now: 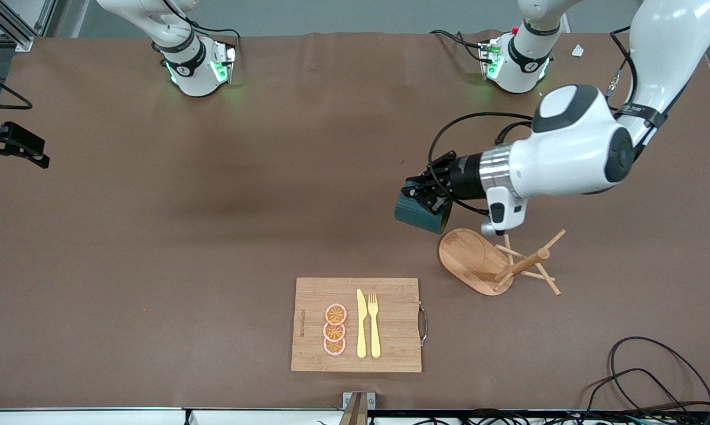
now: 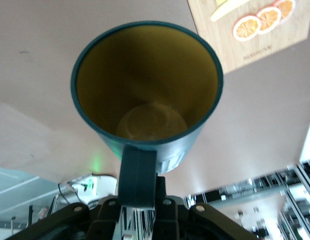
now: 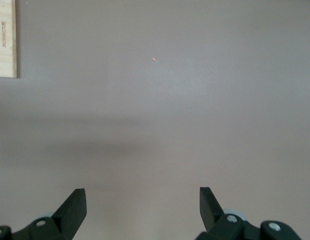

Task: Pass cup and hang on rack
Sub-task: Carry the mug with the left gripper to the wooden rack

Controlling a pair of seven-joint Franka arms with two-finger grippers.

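The dark teal cup [image 1: 417, 213] hangs in the air in my left gripper [image 1: 430, 195], which is shut on its loop handle. The cup is over the table just beside the rack's oval base, with its mouth turned sideways. The left wrist view looks into its yellowish-brown inside [image 2: 145, 85], with my left gripper [image 2: 140, 200] closed on the handle. The light wooden rack [image 1: 479, 260] stands upright, its post [image 1: 523, 264] and pegs above its base. My right gripper [image 1: 39, 154] waits open and empty over the right arm's end; its view [image 3: 142, 200] shows bare table.
A bamboo cutting board [image 1: 390, 348] with orange slices [image 1: 335, 329], a yellow knife and a fork lies nearer the front camera than the rack. It also shows in the left wrist view [image 2: 254, 50] and the right wrist view [image 3: 5, 40]. Black cables [image 1: 656, 378] lie at the front corner.
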